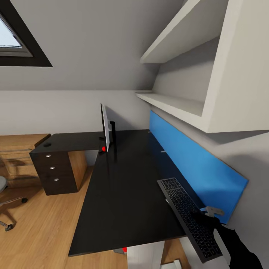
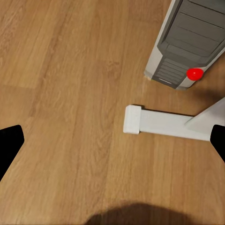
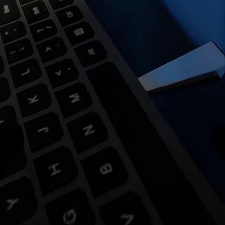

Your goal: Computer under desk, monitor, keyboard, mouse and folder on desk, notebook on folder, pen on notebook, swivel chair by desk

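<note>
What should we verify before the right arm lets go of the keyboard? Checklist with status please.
1. Right gripper holding the keyboard: cannot tell; it sits at the keyboard's edge, but the jaws are not clearly seen.
2. Keyboard fully supported by the desk: not ok; its near end overhangs the desk's front edge.
3. Keyboard next to the monitor: not ok; a long bare stretch of desk lies between them.
4. Monitor on the desk: ok; it stands upright at the far end.
5. Left gripper free: ok; open over bare floor, near the computer.
6. Swivel chair next to the desk: not ok; it stands off to the left.
</note>
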Controlling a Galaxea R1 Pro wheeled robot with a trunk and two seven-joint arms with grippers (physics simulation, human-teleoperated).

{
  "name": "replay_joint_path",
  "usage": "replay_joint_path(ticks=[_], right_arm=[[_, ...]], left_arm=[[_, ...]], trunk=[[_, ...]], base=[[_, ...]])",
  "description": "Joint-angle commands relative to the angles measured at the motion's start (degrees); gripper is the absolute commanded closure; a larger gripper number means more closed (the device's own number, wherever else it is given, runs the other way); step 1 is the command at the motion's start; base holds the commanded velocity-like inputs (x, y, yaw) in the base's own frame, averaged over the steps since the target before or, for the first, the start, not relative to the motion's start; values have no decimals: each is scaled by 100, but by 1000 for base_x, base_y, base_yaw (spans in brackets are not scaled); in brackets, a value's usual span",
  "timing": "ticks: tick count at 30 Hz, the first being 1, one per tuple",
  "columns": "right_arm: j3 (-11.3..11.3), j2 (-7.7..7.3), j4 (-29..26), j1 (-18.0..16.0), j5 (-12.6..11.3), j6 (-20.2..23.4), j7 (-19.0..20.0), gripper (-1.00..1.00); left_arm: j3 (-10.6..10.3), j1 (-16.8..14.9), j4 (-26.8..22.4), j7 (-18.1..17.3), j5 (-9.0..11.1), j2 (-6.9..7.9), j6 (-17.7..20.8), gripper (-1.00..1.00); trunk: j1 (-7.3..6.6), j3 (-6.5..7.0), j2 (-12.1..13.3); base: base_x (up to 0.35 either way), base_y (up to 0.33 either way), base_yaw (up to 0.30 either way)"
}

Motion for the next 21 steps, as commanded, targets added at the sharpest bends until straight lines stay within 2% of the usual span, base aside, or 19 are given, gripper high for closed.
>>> replay_joint_path(ticks=[1,15,21], right_arm=[[-13,1,-8,-3,-40,33,20,-100],[-13,1,-8,-3,-41,33,20,-100],[-13,1,-8,-3,-39,33,20,-100]], left_arm=[[16,-4,3,23,-24,-2,-17,-100],[12,-4,3,23,-24,-2,-17,-100],[16,-4,3,23,-23,-2,-17,-100]], trunk=[[1,-7,-5],[1,-7,-5],[132,-115,-246]], base=[[0,0,0],[0,0,0],[0,0,0]])
